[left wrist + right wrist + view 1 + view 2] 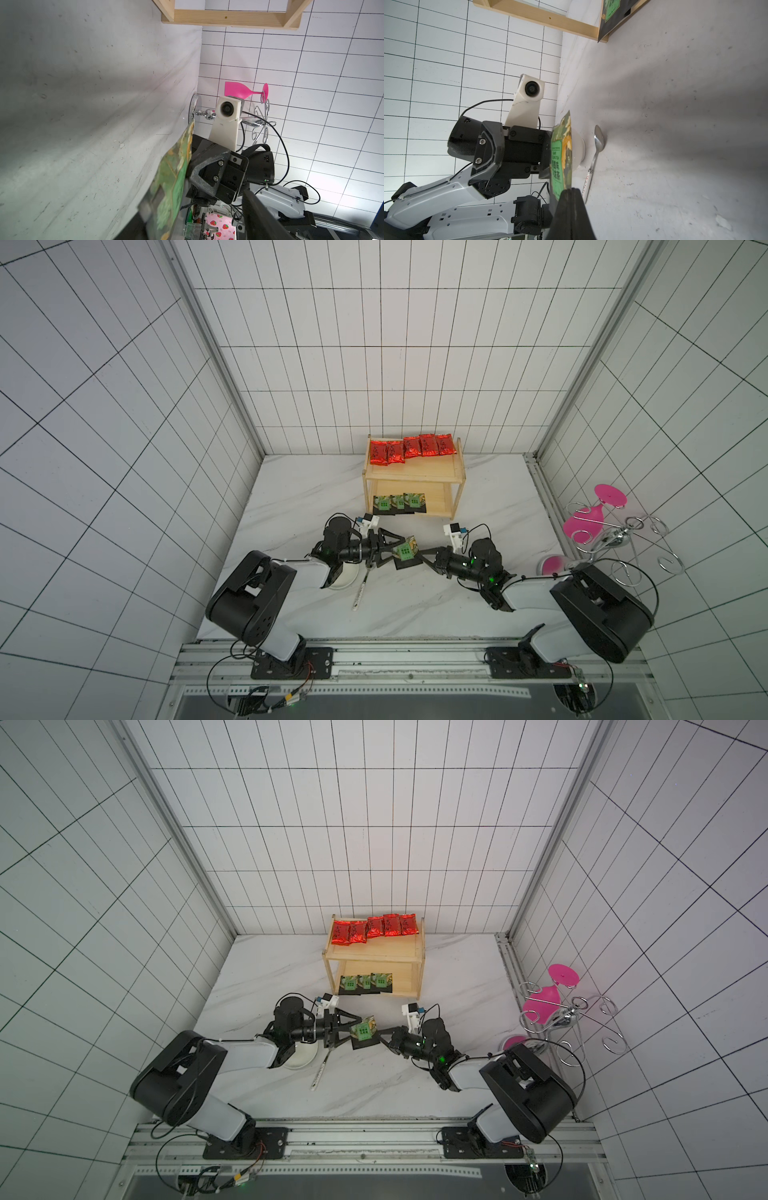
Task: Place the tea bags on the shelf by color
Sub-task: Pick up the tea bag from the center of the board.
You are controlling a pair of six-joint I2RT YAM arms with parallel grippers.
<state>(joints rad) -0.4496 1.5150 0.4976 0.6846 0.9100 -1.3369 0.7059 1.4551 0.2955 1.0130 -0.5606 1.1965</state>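
Several red tea bags (411, 446) lie in a row on the top board of the wooden shelf (415, 479), seen in both top views. Three black tea bags with green labels (399, 502) sit on its lower board. A fourth black tea bag (405, 551) (362, 1029) hangs above the table in front of the shelf. My right gripper (420, 555) (569, 190) is shut on its edge. Facing it, my left gripper (400, 551) stands open, its fingers on either side of the same tea bag (172, 182); one dark finger (259, 218) stands well off it.
A white bowl (343, 576) sits under my left arm, with a white-handled spoon (360, 587) beside it on the marble table. At the right edge a chrome wire rack (615, 539) holds pink glasses (582, 520).
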